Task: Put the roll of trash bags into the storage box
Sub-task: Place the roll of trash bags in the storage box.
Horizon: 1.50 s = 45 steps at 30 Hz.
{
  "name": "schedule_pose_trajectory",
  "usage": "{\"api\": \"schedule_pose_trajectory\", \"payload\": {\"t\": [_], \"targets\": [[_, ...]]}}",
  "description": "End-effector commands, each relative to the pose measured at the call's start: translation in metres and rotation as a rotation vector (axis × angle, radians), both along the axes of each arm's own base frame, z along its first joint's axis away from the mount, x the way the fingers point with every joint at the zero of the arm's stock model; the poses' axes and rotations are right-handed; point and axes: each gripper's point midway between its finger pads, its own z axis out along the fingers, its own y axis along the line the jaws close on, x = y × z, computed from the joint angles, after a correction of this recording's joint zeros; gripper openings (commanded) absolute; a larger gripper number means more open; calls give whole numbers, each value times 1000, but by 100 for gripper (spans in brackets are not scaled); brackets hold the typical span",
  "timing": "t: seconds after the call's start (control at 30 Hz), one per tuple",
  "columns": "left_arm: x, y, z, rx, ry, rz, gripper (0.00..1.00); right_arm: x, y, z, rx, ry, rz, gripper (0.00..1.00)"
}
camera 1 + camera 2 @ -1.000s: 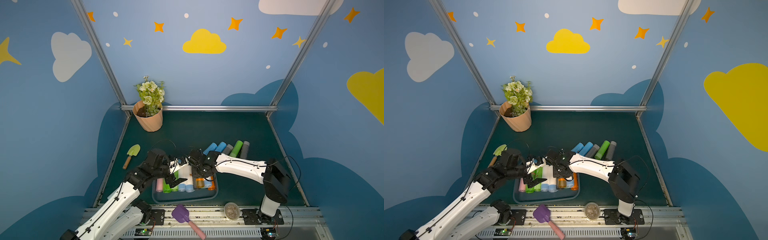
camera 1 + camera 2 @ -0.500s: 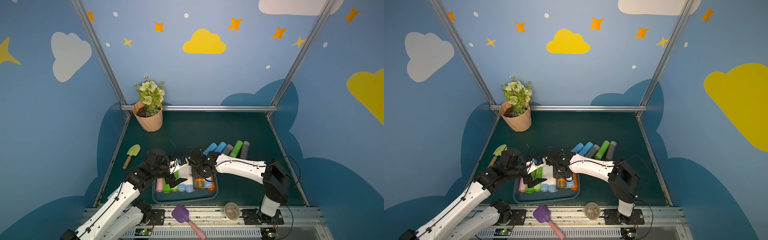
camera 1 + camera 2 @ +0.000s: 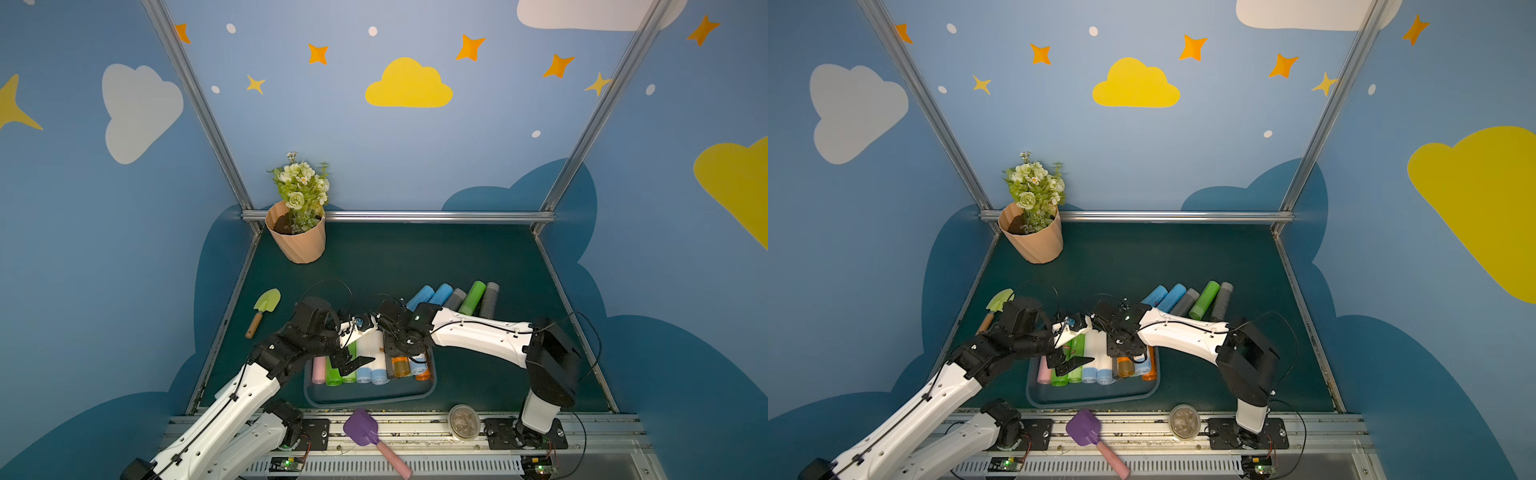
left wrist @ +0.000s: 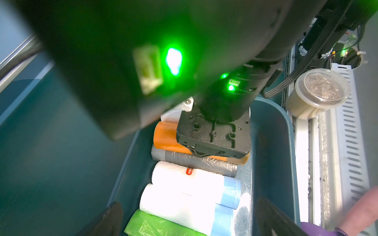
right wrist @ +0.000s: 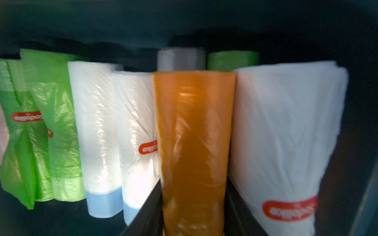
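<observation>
My right pincer (image 5: 194,181) is down inside the box (image 3: 370,401), with a jaw on either side of the orange roll (image 5: 194,122). The jaws are only partly apart and close against its flanks. I cannot tell whether they press it or stand just clear.

The roll lies in the box, in the row with the others, so I judge this to be the letting-go at the end of a placing. Next I need to spread the jaws until they are free, then rise straight up. Otherwise the film could snag and drag the roll out, or I could shove the white rolls (image 5: 135,114) just outside each jaw.

My left pincer (image 4: 190,216) hangs spread to its widest, holding nothing, over the row a few rolls along from my right one. It is near enough that the two must mind each other.

Loose rolls (image 3: 457,297) lie on the mat (image 3: 415,257) beyond my right pincer, outside the box.

Red oval stickers (image 5: 289,210) with white lettering sit on the white rolls beside my jaws and on a green roll (image 5: 26,143) further along. Seen upside down, they read something like "Godolike", though the first letter is blurred.
</observation>
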Motion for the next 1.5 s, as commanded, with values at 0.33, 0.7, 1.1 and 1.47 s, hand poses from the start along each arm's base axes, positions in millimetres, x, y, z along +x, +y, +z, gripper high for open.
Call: {"api": "schedule_pose_trajectory", "payload": {"t": [0.33,0.7,1.1,1.47], "targets": [[-3,-3,7,-13,3,-21,100,-2,-17,5,-62,-18,-11,43],[-3,-3,7,-15,4,-24,100,0,-16,11,-61,-34,-5,46],[-3,-3,7,-17,8,-25,100,2,-17,25,-62,-66,4,48],[-4,-4,7,-19,13,-31,100,5,-13,37,-53,-89,18,48]]}}
